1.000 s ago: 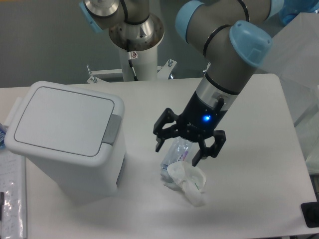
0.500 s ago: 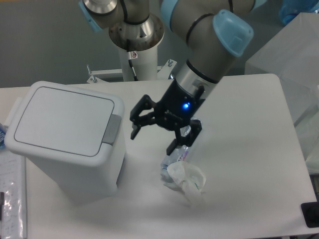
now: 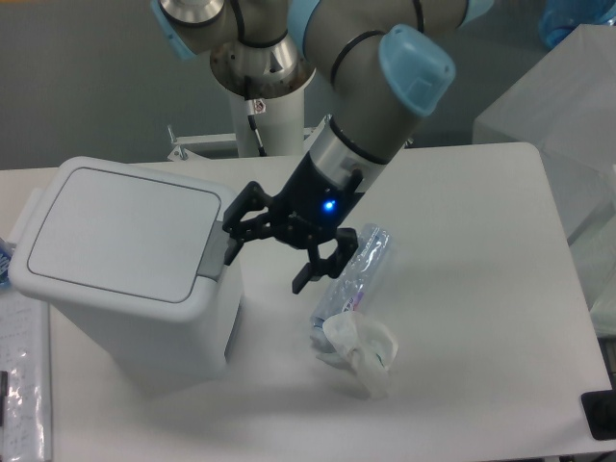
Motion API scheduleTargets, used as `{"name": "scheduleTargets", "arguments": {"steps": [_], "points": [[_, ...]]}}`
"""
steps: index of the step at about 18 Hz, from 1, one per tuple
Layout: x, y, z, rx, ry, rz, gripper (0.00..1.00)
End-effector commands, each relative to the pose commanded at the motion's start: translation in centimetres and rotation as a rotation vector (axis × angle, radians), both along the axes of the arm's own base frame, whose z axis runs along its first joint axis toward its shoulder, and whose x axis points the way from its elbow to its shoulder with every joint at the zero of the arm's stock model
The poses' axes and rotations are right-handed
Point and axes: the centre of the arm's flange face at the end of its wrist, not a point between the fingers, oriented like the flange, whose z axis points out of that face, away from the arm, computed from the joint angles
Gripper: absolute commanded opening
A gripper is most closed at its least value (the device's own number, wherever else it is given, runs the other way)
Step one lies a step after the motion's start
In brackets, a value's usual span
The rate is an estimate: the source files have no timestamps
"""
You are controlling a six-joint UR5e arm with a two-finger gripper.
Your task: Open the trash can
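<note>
trash can (image 3: 125,265) at left of frame on the tabletop (image 3: 481,289), lid closed. end effector (image 3: 267,260) released, fingers spread, just beside the grey latch (image 3: 214,249). plastic bottle (image 3: 354,281) lies lower center.

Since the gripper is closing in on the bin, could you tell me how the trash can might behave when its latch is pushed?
The trash can looks like hollow plastic, so probably light; a sideways push from the gripper might slide it. It is tall, so a high push could tip it. The grey latch likely gives easily.
</note>
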Motion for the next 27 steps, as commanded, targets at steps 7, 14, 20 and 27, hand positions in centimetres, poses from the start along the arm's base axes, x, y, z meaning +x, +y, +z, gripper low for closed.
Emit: {"name": "scheduleTargets", "arguments": {"steps": [7, 14, 20, 27], "points": [[0.1, -0.1, -0.4, -0.006, -0.008, 0.002, 1.0], [-1.9, -0.3, 2.7, 0.046, 0.036, 0.045, 1.0], [-7.0, -2.7, 4.6, 0.166, 0.235, 0.109, 1.0], [-12.9, -6.3, 2.6, 0.218, 0.455, -0.028, 1.0]]}}
